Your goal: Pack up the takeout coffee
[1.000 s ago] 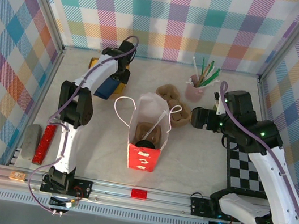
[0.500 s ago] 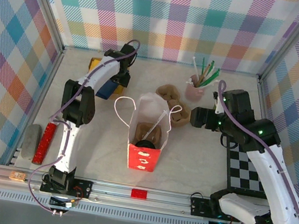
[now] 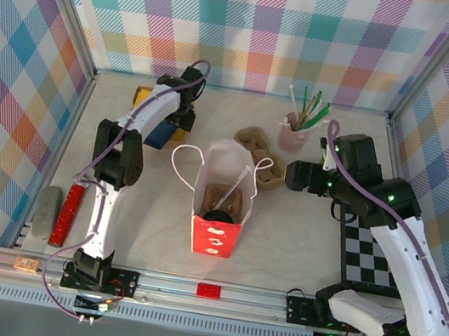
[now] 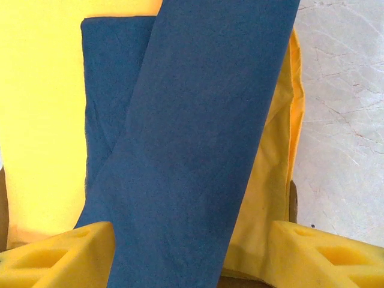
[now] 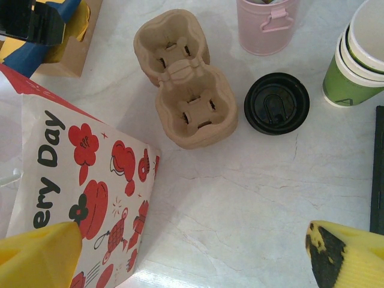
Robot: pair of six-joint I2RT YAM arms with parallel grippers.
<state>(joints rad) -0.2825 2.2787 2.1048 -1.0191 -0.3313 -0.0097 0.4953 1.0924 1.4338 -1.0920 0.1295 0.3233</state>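
1. Where the left wrist camera looks straight down, the left pincer (image 4: 192,258) is seen spread, its yellow fingertips (image 4: 57,255) set apart with nothing pinched between them.
2. Beneath it, a long dark blue folded napkin (image 4: 192,138) is laid slantwise over a yellow napkin (image 4: 42,120) in a brown cardboard box on the pale marbled table (image 4: 342,108).
3. The right pincer (image 5: 192,258) is spread wide and empty above bare table.
4. Just beyond it, a red printed paper bag (image 5: 90,174) is seen, with a brown moulded-pulp cup carrier (image 5: 183,78) near its side.
5. A loose round black plastic lid (image 5: 276,103) is laid just beside the carrier, not touching it.
6. Farther out, a small pink bucket (image 5: 267,24) and a stack of green paper cups with cream rims (image 5: 357,60) are stood.
7. From above, the takeout coffee cup (image 3: 218,216) is seen as a round black lid through the bag's mouth, inside the bag, between the two arms.
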